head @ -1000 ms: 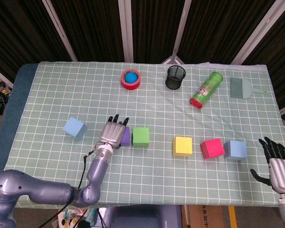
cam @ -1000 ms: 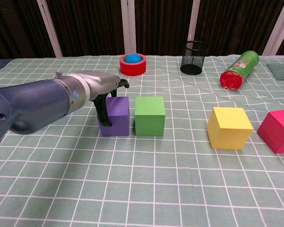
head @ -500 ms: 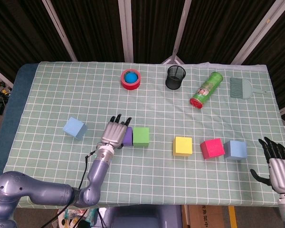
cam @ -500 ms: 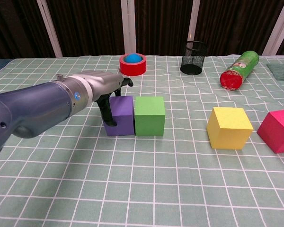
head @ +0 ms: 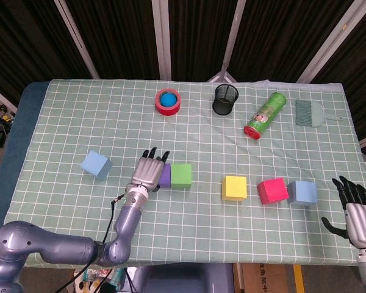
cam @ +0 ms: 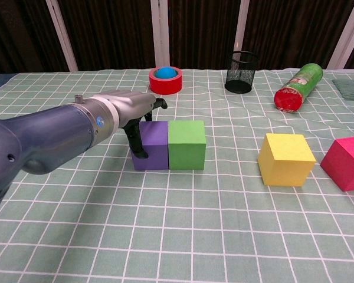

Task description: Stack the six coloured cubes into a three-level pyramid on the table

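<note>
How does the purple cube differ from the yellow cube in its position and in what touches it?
The purple cube stands flush against the green cube, while the yellow cube stands alone, apart from the red cube. The left robot hand presses on the purple cube's left side; nothing touches the yellow cube. The purple cube sits square to the chest camera; the yellow cube is turned slightly. Both rest flat on the checked tablecloth and look alike in size.

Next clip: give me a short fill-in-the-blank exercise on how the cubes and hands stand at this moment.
1. The purple cube sits flush against the ____ cube.
2. The left hand has its fingers against the ____ cube.
3. The right hand holds ____.
4. Between the yellow cube and a blue cube sits the ____ cube.

Missing words: green; purple; nothing; red
</note>
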Motion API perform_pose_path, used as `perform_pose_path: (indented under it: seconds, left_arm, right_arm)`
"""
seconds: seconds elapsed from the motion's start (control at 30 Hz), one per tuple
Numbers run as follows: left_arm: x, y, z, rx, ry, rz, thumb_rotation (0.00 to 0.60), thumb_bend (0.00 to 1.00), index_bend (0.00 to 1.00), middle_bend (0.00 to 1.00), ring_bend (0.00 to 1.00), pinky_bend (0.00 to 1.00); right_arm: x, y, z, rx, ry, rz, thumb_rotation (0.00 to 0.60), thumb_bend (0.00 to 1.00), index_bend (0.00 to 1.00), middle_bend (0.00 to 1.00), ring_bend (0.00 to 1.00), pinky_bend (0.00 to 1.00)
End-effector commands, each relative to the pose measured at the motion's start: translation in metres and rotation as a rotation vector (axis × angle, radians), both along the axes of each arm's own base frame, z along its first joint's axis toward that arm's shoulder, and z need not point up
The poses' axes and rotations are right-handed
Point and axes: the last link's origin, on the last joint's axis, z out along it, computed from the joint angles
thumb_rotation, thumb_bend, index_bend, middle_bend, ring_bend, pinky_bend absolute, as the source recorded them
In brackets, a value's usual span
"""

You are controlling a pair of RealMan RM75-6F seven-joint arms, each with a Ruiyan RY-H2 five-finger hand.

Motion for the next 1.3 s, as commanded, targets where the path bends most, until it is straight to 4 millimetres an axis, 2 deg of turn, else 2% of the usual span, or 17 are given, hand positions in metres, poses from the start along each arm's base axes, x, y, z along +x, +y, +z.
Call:
perform_pose_path:
  seconds: [0.03,0.93,1.03,1.2,1.3]
  left_arm:
    - [0.0004,-0.0002,-0.0006,-0.002,-0.001,-0.001,0.6,0.31,0.0,0.33,0.02,0.12]
    - [0.0074,-0.002,-0.0077,-0.012,-0.02,-0.005,0.6,0.31,0.0,0.3,0.02,0.12]
    - [0.0072,-0.0021,-0.0078,-0.013,-0.019,-0.003,0.6,0.28,0.0,0.26,0.02,0.12]
    - [0.0053,-0.0024,-0.007,-0.018,-0.013,0.006,0.6,0.15,0.0,0.11,0.01,0.1]
    - [0.0041,-0.0028,-0.0058,-0.02,-0.015,0.012,0.6,0.12,0.0,0.04,0.0,0.09]
  right_arm:
    - [0.0,0.0,-0.0001,0.0,0.0,0.0,0.6,0.27,0.0,0.0,0.0,0.0]
    - [-0.0003,-0.0002,-0.0003,0.001,0.002,-0.003,0.6,0.27,0.0,0.0,0.0,0.0]
    - [-0.0003,-0.0001,-0.0003,0.002,0.003,-0.003,0.6,0.27,0.0,0.0,0.0,0.0]
    - [-0.0003,0.0,-0.0002,0.002,0.003,-0.003,0.6,0.27,0.0,0.0,0.0,0.0]
    - [-0.0002,0.0003,-0.0003,0.003,0.005,-0.003,0.6,0.27,0.0,0.0,0.0,0.0]
